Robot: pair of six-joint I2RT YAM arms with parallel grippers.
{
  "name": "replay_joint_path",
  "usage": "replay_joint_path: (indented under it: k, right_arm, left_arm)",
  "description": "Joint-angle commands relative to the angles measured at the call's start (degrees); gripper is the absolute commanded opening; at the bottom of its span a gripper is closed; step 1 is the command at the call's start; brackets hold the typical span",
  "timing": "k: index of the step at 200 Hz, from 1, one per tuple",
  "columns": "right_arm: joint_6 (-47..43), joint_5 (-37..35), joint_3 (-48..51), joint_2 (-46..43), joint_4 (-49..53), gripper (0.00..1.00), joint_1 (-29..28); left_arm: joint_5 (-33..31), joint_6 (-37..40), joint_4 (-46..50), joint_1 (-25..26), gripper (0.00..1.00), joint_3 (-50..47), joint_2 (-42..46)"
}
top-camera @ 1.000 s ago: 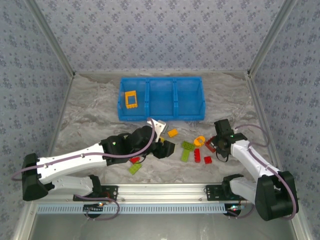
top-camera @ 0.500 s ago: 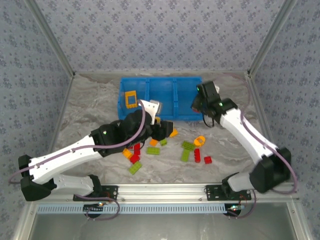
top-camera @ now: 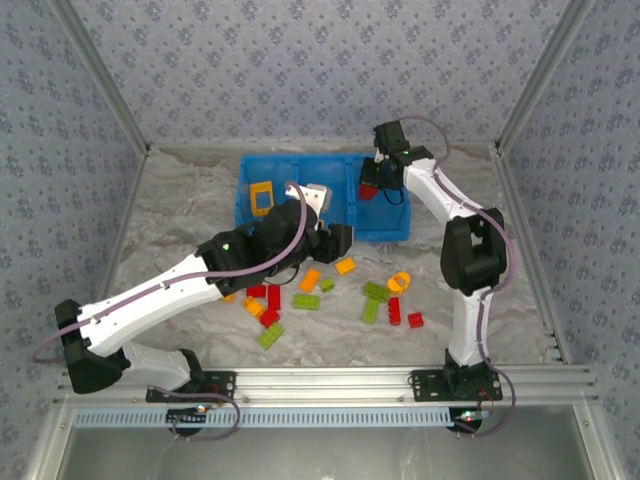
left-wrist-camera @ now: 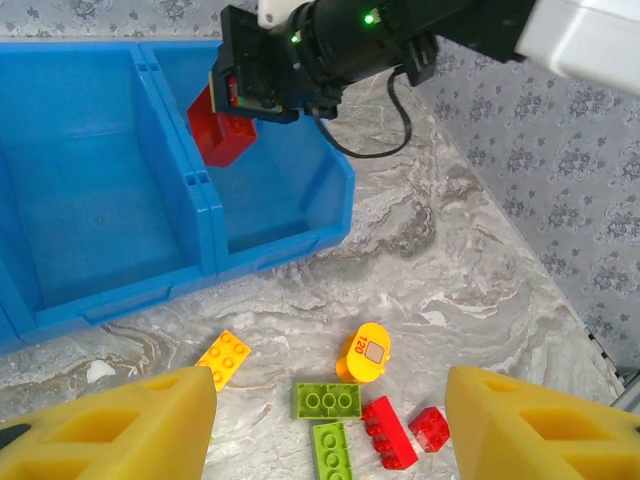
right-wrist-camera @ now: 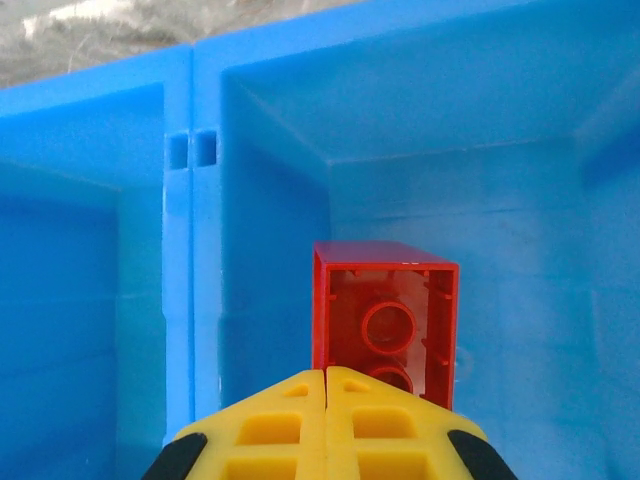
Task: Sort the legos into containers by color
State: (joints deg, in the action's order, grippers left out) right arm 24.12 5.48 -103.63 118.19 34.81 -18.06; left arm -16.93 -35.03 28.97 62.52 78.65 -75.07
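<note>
Now, top view: right hand is reaching over the far part of the tabletop, fingers pinched tight on the near end of a red brick. The brick hangs inside the mouth of the blue bin, in the compartment nearest the tabletop's right edge, close beside the divider to the middle compartment and clear of it.

Right wrist view: brick sticks straight out beyond the fingertips, long axis in line with the fingers, hollow underside toward the camera, compartment floor directly past it. Judgement: a plain release should drop it in the right-end compartment, with no sideways shift needed.

Left hand is open and empty, hovering by the bin's near wall above the loose bricks. It is the nearer arm for those. An orange frame brick lies in the left-end compartment.
</note>
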Motion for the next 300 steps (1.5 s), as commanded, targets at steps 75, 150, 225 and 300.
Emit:
replay_joint_path:
  k: [75,150,225,300]
  right_arm:
    - [-3.9,9.7,-8.8,10.3,3.9,0.0,3.3]
    - [-4.7,4.4,-10.3,9.8,7.2,0.33,3.6]
    - [-4.9,-3.6,-12.7,2.2,10.3,0.34,2.2]
    - [-2.5,-14.5,22.5,-36.0,0.1,0.52,-13.9]
  left_arm:
    - [1.2,-0.1,1.5,-0.7,0.63,-1.4,1.2]
    - [1.5,-0.5,1.4,-0.7,0.62,-1.8,1.5]
    - [2.3,-2.4,2.9,-0.7,0.62,-2.0,1.5]
    - [3.4,-13.4,17.5,-1.3,0.63,-9.4,5.3]
